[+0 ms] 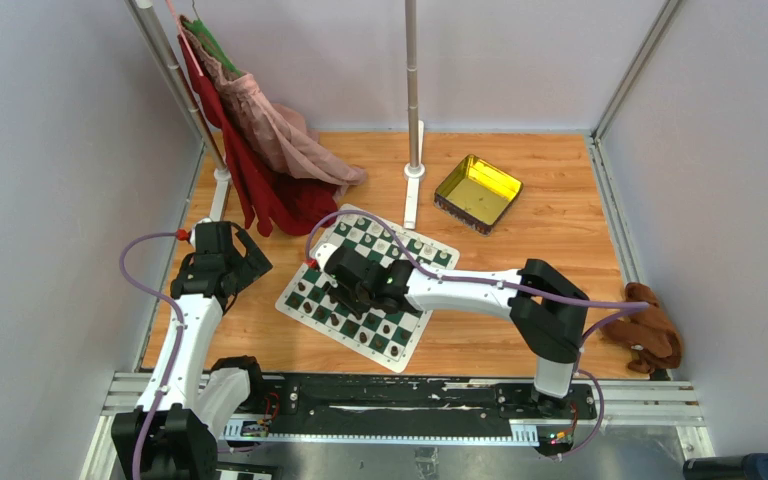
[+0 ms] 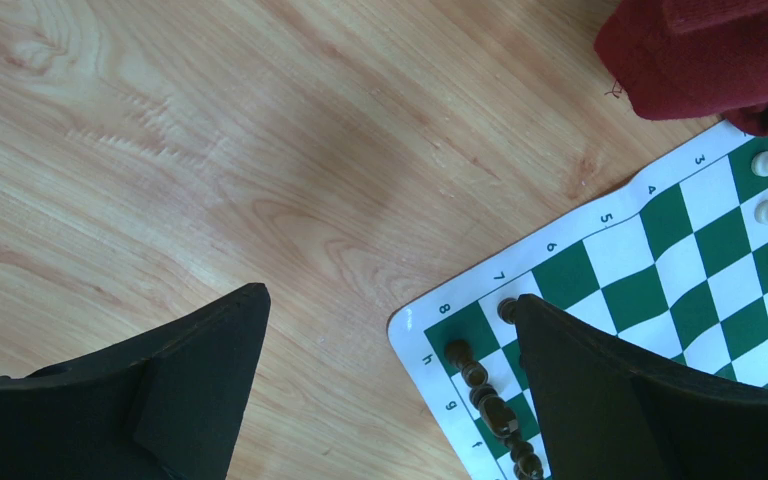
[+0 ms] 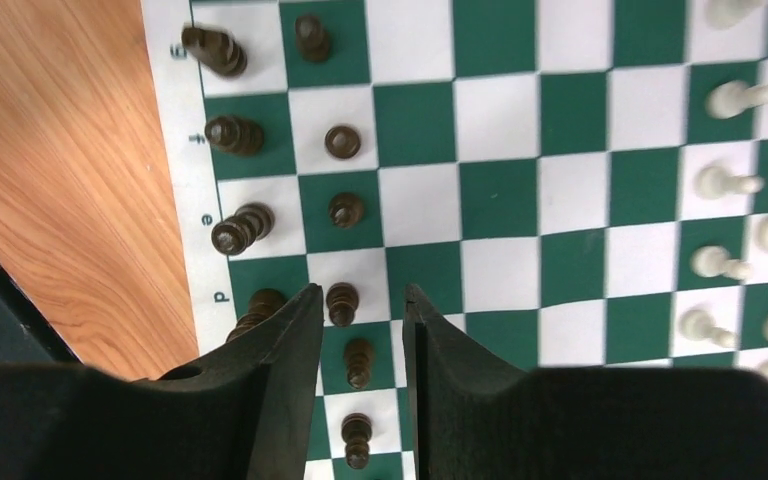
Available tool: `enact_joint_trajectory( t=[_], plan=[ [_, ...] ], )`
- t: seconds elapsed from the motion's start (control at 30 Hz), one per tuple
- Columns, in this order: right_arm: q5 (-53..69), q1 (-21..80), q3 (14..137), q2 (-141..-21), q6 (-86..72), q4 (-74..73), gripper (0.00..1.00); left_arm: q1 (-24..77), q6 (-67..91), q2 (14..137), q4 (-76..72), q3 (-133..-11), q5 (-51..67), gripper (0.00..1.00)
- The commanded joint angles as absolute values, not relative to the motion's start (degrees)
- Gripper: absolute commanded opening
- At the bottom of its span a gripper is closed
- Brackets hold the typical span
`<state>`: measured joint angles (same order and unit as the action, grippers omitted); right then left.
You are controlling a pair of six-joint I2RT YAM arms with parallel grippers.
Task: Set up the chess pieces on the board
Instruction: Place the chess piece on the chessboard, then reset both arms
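Note:
The board [image 1: 385, 238] is a green-and-white checked mat lying askew on the wooden table. In the right wrist view, dark chess pieces [image 3: 232, 134] stand in two rows along its left edge and cream pieces [image 3: 725, 180] along its right. My right gripper [image 3: 360, 305] hovers open over the dark pawn row, a pawn [image 3: 341, 302] standing free between its fingers, which touch nothing. My left gripper [image 2: 390, 297] is wide open and empty above the board's corner [image 2: 415, 325], next to a line of dark pieces [image 2: 485, 390].
A yellow tin tray [image 1: 478, 192] sits behind the board to the right. Red and pink clothes [image 1: 260, 150] hang from a rack at back left, reaching the board's far corner. A white pole [image 1: 412, 100] stands behind the board. A brown plush toy [image 1: 650, 335] lies at the right.

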<state>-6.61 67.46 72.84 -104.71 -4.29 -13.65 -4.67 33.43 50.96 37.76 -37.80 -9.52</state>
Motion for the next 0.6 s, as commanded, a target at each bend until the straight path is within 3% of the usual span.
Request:
enact_joint_trajectory(
  t=[0.0, 0.23, 0.57],
  plan=[
    [-9.5, 65.9, 76.6, -100.2, -2.6, -15.3, 0.39, -4.5, 33.5, 50.2, 37.2, -37.7, -10.4, 1.00],
    [-15.0, 62.6, 78.4, -96.2, -2.7, -15.7, 0.39, -4.4, 33.5, 50.3, 37.2, -37.9, -10.4, 1.00],
    [-20.0, 47.9, 78.8, -93.1, -6.2, -15.6, 0.39, -4.5, 33.4, 50.9, 37.1, -38.3, -10.7, 1.00]
  ],
)
